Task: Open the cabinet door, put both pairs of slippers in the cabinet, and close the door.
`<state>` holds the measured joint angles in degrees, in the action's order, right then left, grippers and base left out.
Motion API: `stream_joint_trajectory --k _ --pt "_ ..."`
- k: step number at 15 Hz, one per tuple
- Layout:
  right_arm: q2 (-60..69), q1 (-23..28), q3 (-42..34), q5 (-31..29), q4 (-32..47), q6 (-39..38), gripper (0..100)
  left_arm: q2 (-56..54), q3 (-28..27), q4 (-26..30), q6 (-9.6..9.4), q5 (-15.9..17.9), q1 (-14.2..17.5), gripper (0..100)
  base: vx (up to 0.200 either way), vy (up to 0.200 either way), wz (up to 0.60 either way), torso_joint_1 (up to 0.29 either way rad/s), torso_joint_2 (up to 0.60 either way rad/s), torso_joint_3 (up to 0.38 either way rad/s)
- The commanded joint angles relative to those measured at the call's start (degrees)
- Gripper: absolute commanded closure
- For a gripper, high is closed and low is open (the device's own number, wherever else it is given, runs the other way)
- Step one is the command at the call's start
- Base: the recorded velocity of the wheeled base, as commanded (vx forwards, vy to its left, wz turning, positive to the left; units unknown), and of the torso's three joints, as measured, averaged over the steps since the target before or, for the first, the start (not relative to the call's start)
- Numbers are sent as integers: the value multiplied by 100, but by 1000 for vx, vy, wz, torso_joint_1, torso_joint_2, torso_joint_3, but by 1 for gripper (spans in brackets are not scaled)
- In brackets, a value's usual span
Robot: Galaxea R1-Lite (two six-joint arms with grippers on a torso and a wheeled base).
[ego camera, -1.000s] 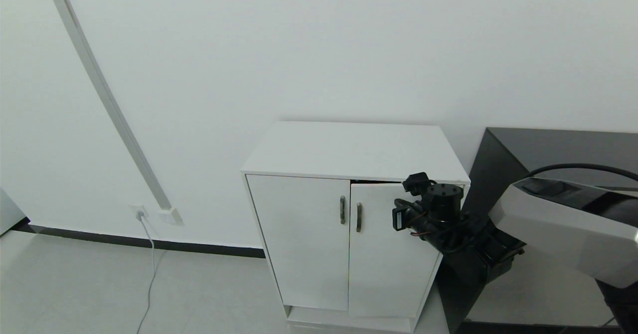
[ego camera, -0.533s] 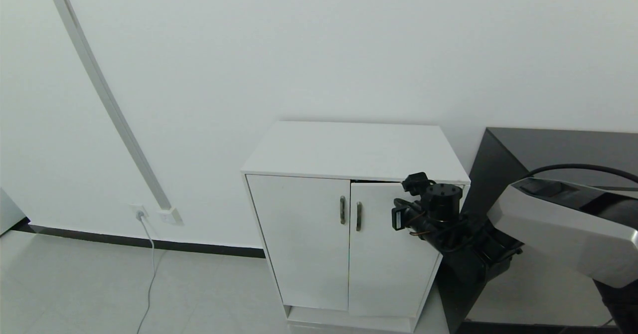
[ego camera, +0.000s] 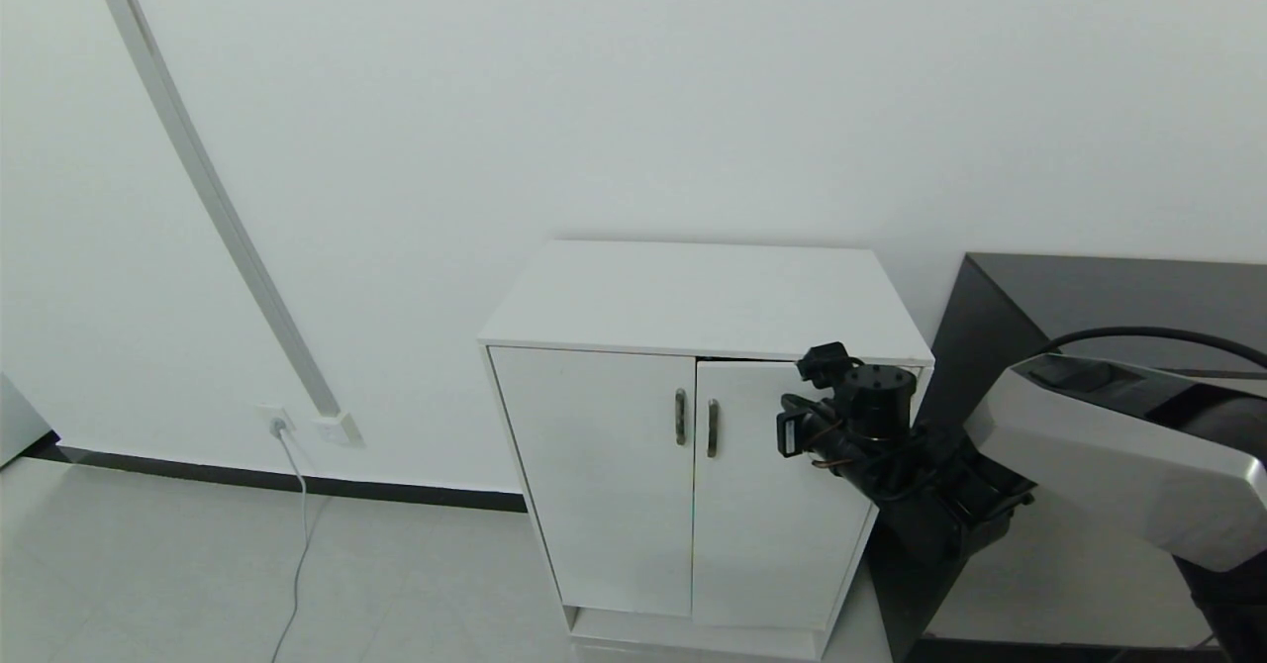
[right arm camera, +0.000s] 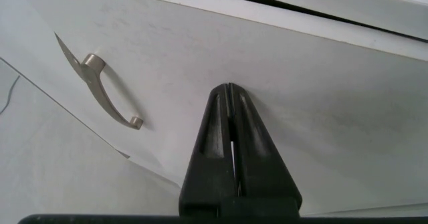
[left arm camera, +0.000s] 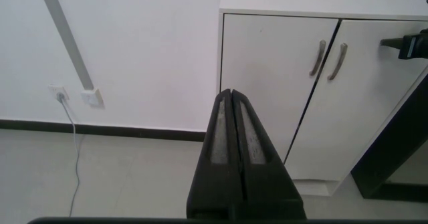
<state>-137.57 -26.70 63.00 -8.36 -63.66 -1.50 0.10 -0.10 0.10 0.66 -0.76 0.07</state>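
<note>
Two fingers pressed together, my right gripper (right arm camera: 231, 90) noses the ajar cabinet door (ego camera: 762, 534), its handle (ego camera: 712, 430) at nine o'clock; next, I reckon, push it flush.

**Both claws shut and empty, right arm stretched forward**

The right gripper (right arm camera: 229, 88) has its two black fingers (right arm camera: 215, 127) pressed together at the tips. A hairline slit shows between them farther back, and nothing is held. Directly behind this claw sits the black wrist (ego camera: 871, 426), with a round cap on top and loose wiring around it. Behind the wrist, the grey-white forearm shell (ego camera: 1109, 445) runs back toward the robot's right side, and a black cable (ego camera: 1148, 331) arches over it. The left gripper (left arm camera: 231, 93) is also closed and empty. Its fingers meet in one straight seam from tip to base, and their outer faces are scuffed grey.
</note>
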Motion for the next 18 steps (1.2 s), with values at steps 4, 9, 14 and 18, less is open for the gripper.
stream_joint_trajectory --k 4,9,14,18 --pt "-15 -2 28 1 3 1 100 -1 1 -1 4 -4 1 100 0 0 0 0 0 0" --pt "-94 -2 125 1 3 1 100 -1 1 -1 4 -4 1 100 0 0 0 0 0 0" --pt "-121 -2 160 1 -6 1 100 -1 1 -1 4 -12 1 100 0 0 0 0 0 0" --pt "-138 7 257 1 3 1 100 -1 1 -1 4 -12 1 100 0 0 0 0 0 0"
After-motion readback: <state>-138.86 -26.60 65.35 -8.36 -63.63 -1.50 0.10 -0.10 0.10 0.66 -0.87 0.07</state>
